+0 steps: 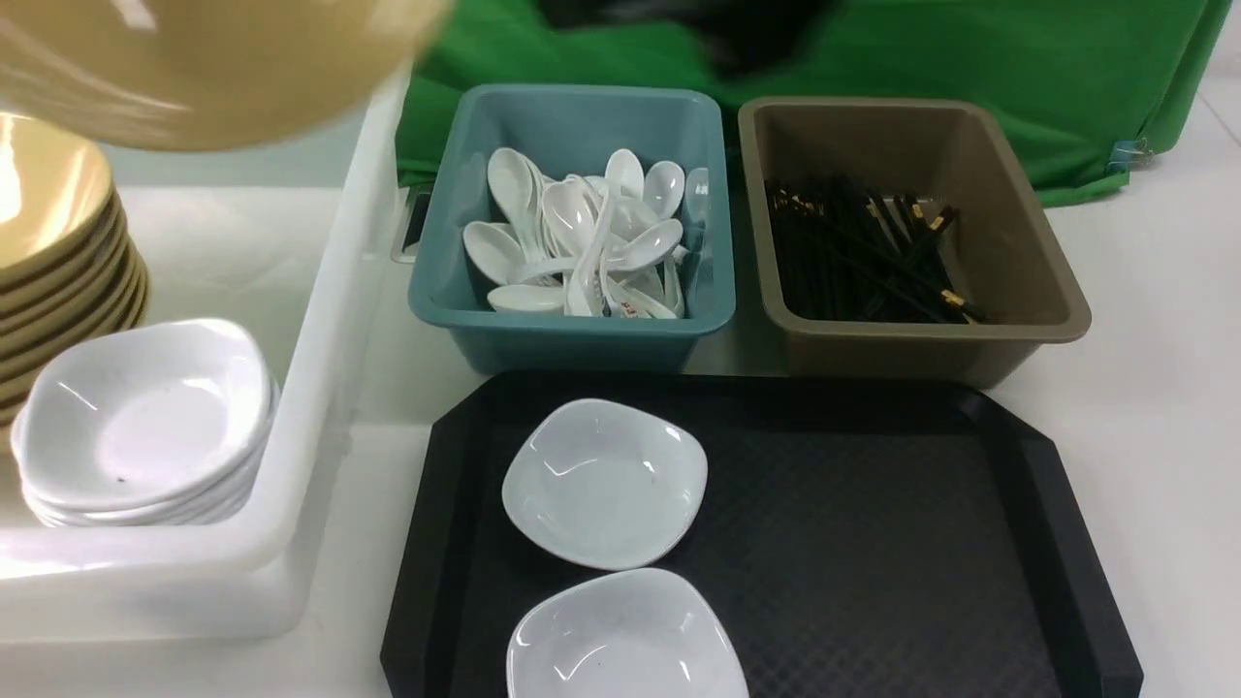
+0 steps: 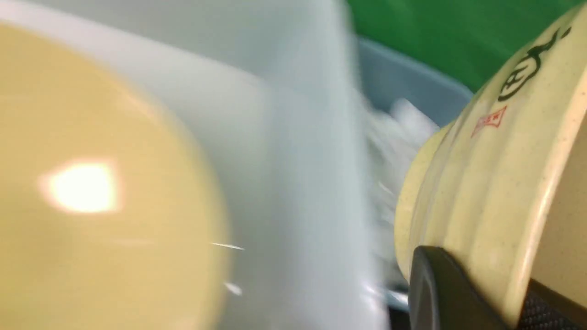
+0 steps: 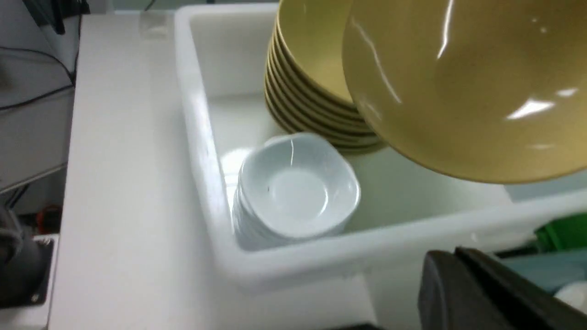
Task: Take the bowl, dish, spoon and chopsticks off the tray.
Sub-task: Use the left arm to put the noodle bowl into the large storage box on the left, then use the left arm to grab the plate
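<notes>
**A:** Status, biggest items first?

**B:** Tub (image 1: 330, 291) lies at 9 to 10 o'clock of the tray (image 1: 873, 543). Teal bin (image 1: 572, 339) is at the tray's 11 o'clock and brown bin (image 1: 921, 349) at 1 o'clock.

**A:** Bowl?

**B:** Bowl (image 1: 213, 58) is off the tray. It hangs in the air at 10 o'clock from the tray, above the bowl stack (image 1: 48, 223) in the tub, not set down. Left gripper (image 2: 504, 307) is clenched on its rim, with one black finger pressed to the outer wall.

**A:** So that step?

**B:** Judged mostly done. Lowering onto the stack and letting go are not yet done.

**A:** Dishes?

**B:** Two dishes are left, both on the tray's 9 o'clock half. One (image 1: 604, 482) is mid-left. The other (image 1: 625, 640) is at 7 o'clock, cut by the frame edge. They are close together, but I cannot tell whether they touch. The dish stack (image 1: 136, 417) at the tub's near end looks like their destination.

**A:** Small items?

**B:** Spoons (image 1: 582, 242) fill the teal bin and chopsticks (image 1: 863, 262) lie in the brown bin. Neither shows on the visible tray, so both are judged done. The tray's near edge is out of frame, so this is unconfirmed.

**A:** Other arm?

**B:** Right gripper (image 3: 486, 293) has its jaws closed with nothing seen in them. It shows only in its own wrist view, which looks over the tub.
</notes>
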`<state>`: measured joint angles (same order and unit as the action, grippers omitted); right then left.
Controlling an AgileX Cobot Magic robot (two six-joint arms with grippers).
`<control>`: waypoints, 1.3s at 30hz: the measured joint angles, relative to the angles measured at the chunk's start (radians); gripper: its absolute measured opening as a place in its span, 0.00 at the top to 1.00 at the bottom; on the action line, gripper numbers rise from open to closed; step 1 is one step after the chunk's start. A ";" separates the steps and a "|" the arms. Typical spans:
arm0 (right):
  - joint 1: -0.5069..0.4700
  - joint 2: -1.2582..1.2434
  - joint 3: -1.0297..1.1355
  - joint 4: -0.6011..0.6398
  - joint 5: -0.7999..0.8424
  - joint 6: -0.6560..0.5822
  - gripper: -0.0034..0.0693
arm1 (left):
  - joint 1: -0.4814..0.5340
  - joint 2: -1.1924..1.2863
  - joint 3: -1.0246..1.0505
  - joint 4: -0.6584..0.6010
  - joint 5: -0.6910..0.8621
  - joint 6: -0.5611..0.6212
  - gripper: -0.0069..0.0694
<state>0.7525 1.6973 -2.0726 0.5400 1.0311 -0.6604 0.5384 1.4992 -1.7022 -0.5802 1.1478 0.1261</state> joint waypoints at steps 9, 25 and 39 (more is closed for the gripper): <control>0.086 0.301 -0.358 -0.008 0.011 0.018 0.95 | 0.279 0.018 0.138 0.037 -0.147 -0.032 0.89; 0.053 0.338 -0.379 -0.151 0.137 0.153 0.95 | 0.286 0.092 0.122 0.027 -0.146 0.023 0.25; -0.275 0.128 0.003 -0.284 0.177 0.397 0.94 | 0.028 -0.137 -0.005 0.049 0.044 0.115 0.85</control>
<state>0.4772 1.8250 -2.0700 0.2562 1.2085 -0.2636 0.5664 1.3619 -1.7076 -0.5308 1.1922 0.2416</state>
